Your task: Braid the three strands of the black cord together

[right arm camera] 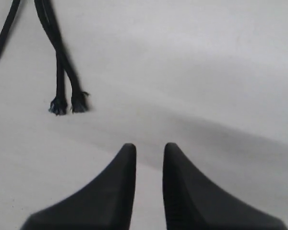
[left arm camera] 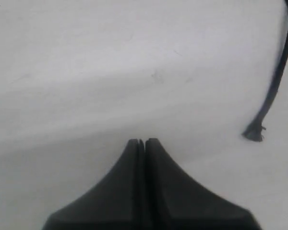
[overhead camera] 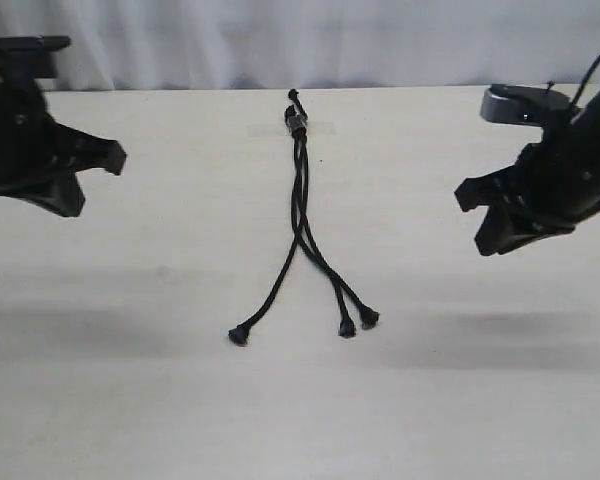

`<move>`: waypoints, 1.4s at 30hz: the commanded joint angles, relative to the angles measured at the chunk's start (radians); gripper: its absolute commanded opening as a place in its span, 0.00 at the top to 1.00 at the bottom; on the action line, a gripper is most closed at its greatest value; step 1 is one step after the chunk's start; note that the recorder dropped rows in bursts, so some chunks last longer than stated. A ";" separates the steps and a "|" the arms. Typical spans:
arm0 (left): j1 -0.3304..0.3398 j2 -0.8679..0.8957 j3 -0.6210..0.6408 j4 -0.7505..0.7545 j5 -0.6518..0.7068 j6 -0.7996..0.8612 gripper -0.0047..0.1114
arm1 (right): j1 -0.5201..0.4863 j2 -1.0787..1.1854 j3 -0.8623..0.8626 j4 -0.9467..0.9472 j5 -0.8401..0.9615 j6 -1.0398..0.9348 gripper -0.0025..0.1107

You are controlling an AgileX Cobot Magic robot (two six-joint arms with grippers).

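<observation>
The left gripper [left arm camera: 141, 142] was shut, its two fingers pressed flat together with nothing between them, and it hung above the table [overhead camera: 130, 400] off to the left of the cord. The right gripper [right arm camera: 150, 146] stood slightly open, with a narrow gap between its fingertips. It gripped nothing and was held above the table out to the right.

The black cord [overhead camera: 300, 190] lay flat down the middle of the table, well apart from both grippers, with its bound end [overhead camera: 296, 118] toward the far edge. From there the three strands [overhead camera: 302, 215] ran close together toward the near side, then fanned out. One swung off to the left and ended alone in a knobby tip [overhead camera: 239, 336]. The other two ran side by side and ended with their tips just beside each other. Whether the upper stretch was twisted or merely bunched could not be told. Beyond the far edge of the table hung a pale curtain [overhead camera: 180, 40].
</observation>
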 commanded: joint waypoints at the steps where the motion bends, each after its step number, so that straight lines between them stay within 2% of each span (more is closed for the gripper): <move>1: 0.004 -0.292 0.186 -0.020 -0.093 0.055 0.96 | -0.007 -0.211 0.146 -0.076 -0.062 0.026 0.94; 2: 0.004 -0.452 0.290 -0.053 -0.181 0.055 0.96 | -0.007 -0.338 0.234 -0.104 -0.127 0.030 0.94; 3: 0.004 -0.513 0.326 -0.074 -0.209 0.055 0.96 | -0.007 -0.391 0.269 -0.113 -0.157 0.033 0.94; 4: 0.004 -0.654 0.397 -0.144 -0.229 0.055 0.96 | -0.007 -0.530 0.356 -0.110 -0.231 0.035 0.94; 6: 0.004 -0.824 0.483 -0.236 -0.227 0.076 0.96 | -0.007 -0.739 0.468 -0.107 -0.311 0.086 0.94; 8: 0.004 -0.961 0.553 -0.236 -0.264 0.092 0.96 | -0.007 -0.918 0.563 -0.109 -0.342 0.109 0.94; 11: 0.004 -1.137 0.596 -0.093 -0.303 0.088 0.96 | -0.007 -1.191 0.662 -0.107 -0.364 0.131 0.94; 17: 0.004 -1.284 0.596 -0.095 -0.327 0.088 0.96 | -0.007 -1.535 0.683 -0.104 -0.344 0.131 0.94; 23: 0.004 -1.294 0.599 -0.103 -0.336 0.088 0.96 | -0.007 -1.613 0.683 -0.109 -0.344 0.131 0.94; 26: 0.004 -1.310 0.625 -0.105 -0.369 0.088 0.96 | -0.007 -1.613 0.719 -0.142 -0.405 0.131 0.94; 32: 0.004 -1.389 0.787 -0.103 -0.434 0.088 0.96 | -0.007 -1.613 0.920 -0.248 -0.608 0.131 0.94; 37: 0.004 -1.455 0.947 -0.101 -0.471 0.088 0.96 | -0.007 -1.613 1.069 -0.248 -0.617 0.131 0.94; 42: 0.004 -1.483 1.057 -0.103 -0.466 0.085 0.96 | -0.007 -1.613 1.075 -0.245 -0.643 0.131 0.94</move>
